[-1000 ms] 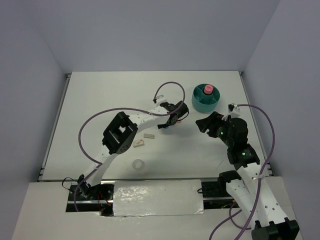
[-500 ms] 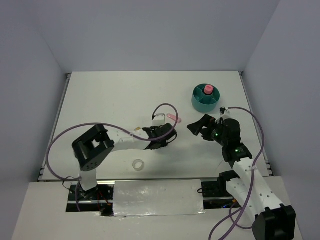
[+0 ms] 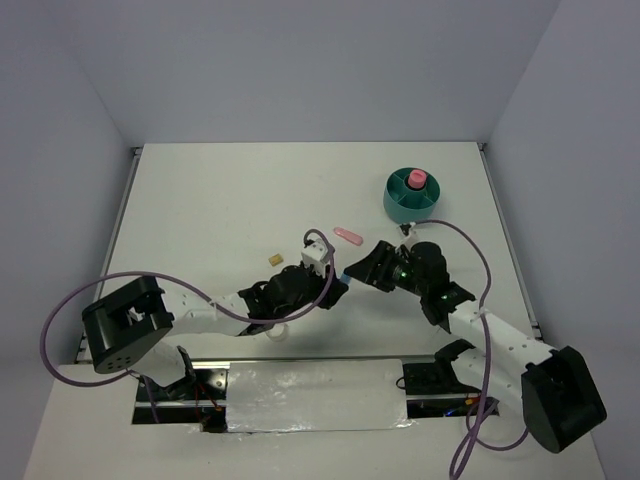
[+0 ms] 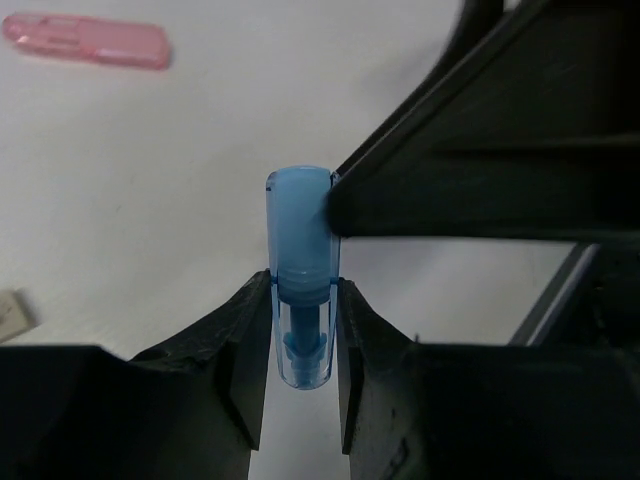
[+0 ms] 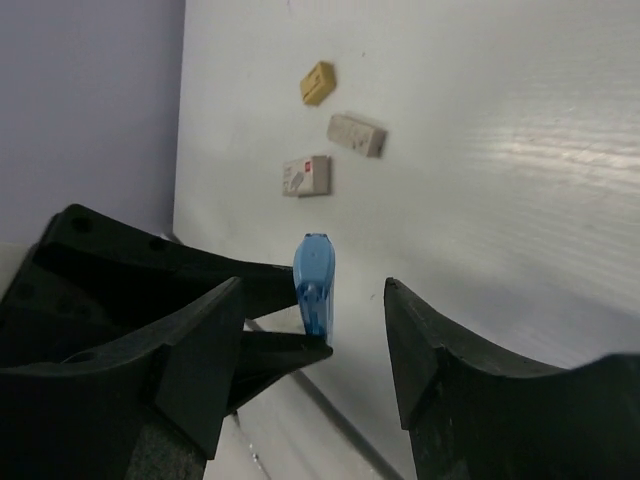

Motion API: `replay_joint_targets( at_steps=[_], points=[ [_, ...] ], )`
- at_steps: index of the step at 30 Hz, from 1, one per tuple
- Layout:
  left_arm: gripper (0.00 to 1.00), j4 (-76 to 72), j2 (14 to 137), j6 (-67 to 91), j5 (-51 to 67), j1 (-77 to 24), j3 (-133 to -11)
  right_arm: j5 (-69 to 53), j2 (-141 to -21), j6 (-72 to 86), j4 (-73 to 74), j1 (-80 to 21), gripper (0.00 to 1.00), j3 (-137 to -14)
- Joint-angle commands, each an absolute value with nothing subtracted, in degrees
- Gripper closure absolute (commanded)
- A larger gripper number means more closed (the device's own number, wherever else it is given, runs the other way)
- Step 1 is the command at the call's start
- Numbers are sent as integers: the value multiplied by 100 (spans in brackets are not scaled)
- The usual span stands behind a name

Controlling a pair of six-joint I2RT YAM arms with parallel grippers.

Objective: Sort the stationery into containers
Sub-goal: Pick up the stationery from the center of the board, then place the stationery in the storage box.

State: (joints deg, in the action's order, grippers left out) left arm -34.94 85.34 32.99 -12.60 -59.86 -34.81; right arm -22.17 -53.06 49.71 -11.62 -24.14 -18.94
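Observation:
My left gripper [image 3: 334, 284] is shut on a short blue stick [image 4: 301, 262] and holds it roughly level above the table. The stick also shows in the right wrist view [image 5: 314, 280]. My right gripper [image 5: 313, 300] is open, with the stick's free end between its fingers. One right finger [image 4: 470, 195] touches the stick's upper side. The teal organizer [image 3: 400, 209] stands at the far right with the pink tube [image 3: 417, 181] in its centre cup. A pink stick [image 3: 347, 236] lies on the table just beyond the grippers, and also shows in the left wrist view [image 4: 87, 41].
A tan block [image 5: 318, 83] and two white blocks [image 5: 356, 135] [image 5: 307, 175] lie left of the grippers. The tan block also shows from above [image 3: 273, 260]. The clear ring [image 3: 274, 332] is partly under my left arm. Walls close the table on three sides.
My left gripper has pulled back toward the near side, holding the blue stick. My right gripper has swung left to meet it. The pink stick is uncovered.

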Motion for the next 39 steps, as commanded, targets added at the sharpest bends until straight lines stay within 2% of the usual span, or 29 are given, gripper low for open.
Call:
replay_joint_targets(
  at_steps=[1, 4, 7, 8, 9, 11, 12, 13, 15, 16, 17, 18, 22, 24, 26, 31, 34, 39],
  points=[
    [100, -4693, 8411, 2813, -827, -6073, -3472, -2022, -5554, 5229, -1889, -2838, 36, -1977],
    [100, -4781, 8455, 2786, -782, -6108, -3498, -1776, -5730, 5186, -1733, -3146, 42, -2152],
    [100, -4729, 8429, 2769, -826, -6152, -3516, -1582, -5704, 5133, -1635, -3296, 56, -2206],
    [100, -4694, 8411, 2777, -870, -6144, -3533, -1539, -5687, 5133, -1609, -3313, 73, -2215],
    [100, -4659, 8394, 2769, -888, -6152, -3533, -1442, -5660, 5124, -1530, -3331, 99, -2250],
    [100, -4439, 8341, 2777, -1037, -6144, -3586, -1328, -5555, 5124, -1485, -3349, 100, -2233],
    [94, -4386, 8306, 2769, -1081, -6144, -3586, -1275, -5511, 5089, -1494, -3349, 100, -2224],
    [81, -4316, 8219, 2777, -1116, -6144, -3569, -1187, -5450, 5037, -1503, -3349, 100, -2250],
    [63, -4211, 8043, 2795, -1221, -6144, -3551, -908, -5344, 4739, -1503, -3296, 100, -2372],
    [30, -3966, 7981, 2838, -1274, -6144, -3551, -775, -5335, 4581, -1468, -3252, 100, -2443],
    [11, -3755, 7911, 2900, -1370, -6144, -3577, -626, -5326, 4222, -1285, -3182, 100, -2678],
    [1, -3483, 7762, 3031, -1493, -6144, -3690, -441, -5317, 4010, -1196, -2964, 100, -2820],
    [1, -1814, 7401, 3427, -2099, -6135, -4007, 1041, -5431, 2666, -1326, -2278, 100, -3339],
    [1, -908, 7313, 3637, -2206, -6126, -4183, 1221, -5729, 2119, -2133, -1587, 100, -3331],
    [1, -248, 7286, 3735, -2320, -6108, -4341, 775, -5966, 1987, -2986, -1075, 100, -3366],
    [1, 150, 7277, 3657, -2198, -6003, -4430, 274, -6547, 1100, -4232, -187, 98, -3787],
    [1, 281, 7295, 3498, -2285, -5828, -4552, -95, -7169, 1046, -4097, 358, 96, -4339],
    [1, 343, 7365, 3787, -1645, -5178, -4728, -342, -8049, 923, -3824, 685, 95, -4991]
  ],
)
